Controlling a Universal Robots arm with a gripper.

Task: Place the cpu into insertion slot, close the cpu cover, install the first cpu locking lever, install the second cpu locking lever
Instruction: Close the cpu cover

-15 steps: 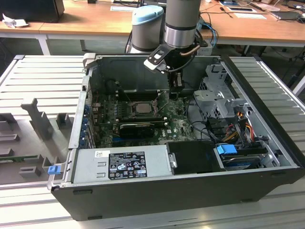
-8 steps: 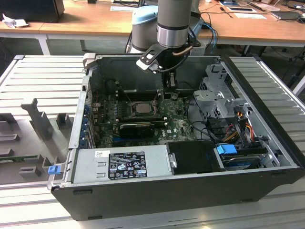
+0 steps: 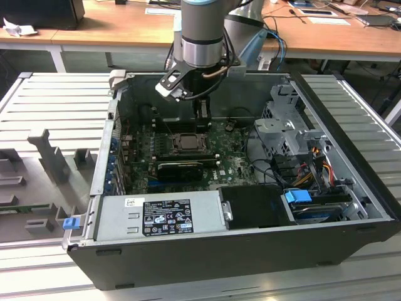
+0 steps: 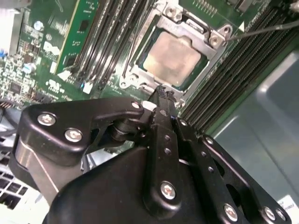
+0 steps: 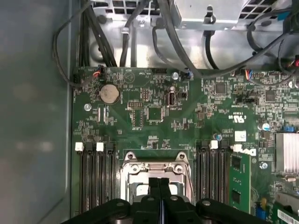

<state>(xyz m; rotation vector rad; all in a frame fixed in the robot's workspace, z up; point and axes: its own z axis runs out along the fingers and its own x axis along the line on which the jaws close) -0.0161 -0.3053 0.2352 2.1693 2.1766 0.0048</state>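
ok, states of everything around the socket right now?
cpu cover: down flat over the cpu.
cpu: seated, showing through the cover's window.
pincer: shut, empty, tips by the cover's edge.
locking lever: angled away from the cover, apparently not latched.
computer case: open, side panel off.

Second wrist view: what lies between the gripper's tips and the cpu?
The near frame edge of the cpu cover, lying flat around the cpu. The gripper, jaws shut, sits just outside it in the second wrist view.
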